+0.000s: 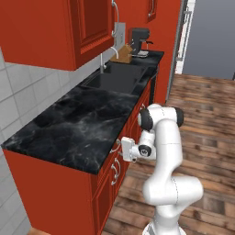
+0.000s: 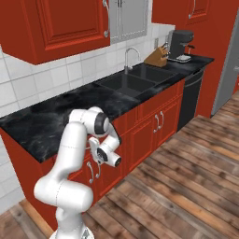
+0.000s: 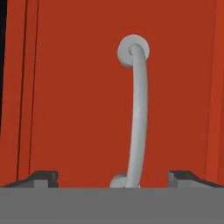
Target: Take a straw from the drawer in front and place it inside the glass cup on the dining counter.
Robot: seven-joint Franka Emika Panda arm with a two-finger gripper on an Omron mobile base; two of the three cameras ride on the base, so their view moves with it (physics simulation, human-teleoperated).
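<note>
The robot's white arm is bent down low in front of the red cabinets. Its claw (image 3: 113, 177) points straight at the front of the drawer (image 3: 175, 87), which sits just under the front edge of the black marble counter (image 1: 78, 124). The drawer is shut. Its curved silver handle (image 3: 136, 118) stands right between the two dark fingertips (image 3: 41, 177), very near the claw. The claw is spread wide and holds nothing; the fingertips sit one on each side of the handle and do not touch it.

From the left side, the claw (image 1: 123, 148) is up against the drawer front near the handle (image 1: 115, 146), below the counter's edge. From the right side, the hand is partly hidden behind the arm's own wrist.

Further along the counter there is a dark sink (image 2: 133, 80) with a bent silver tap (image 2: 130, 55). At the far end of the counter stand a wooden knife block (image 2: 157, 58) and a black coffee machine (image 2: 180, 45). Red cupboards (image 2: 60, 23) hang on the wall above.
</note>
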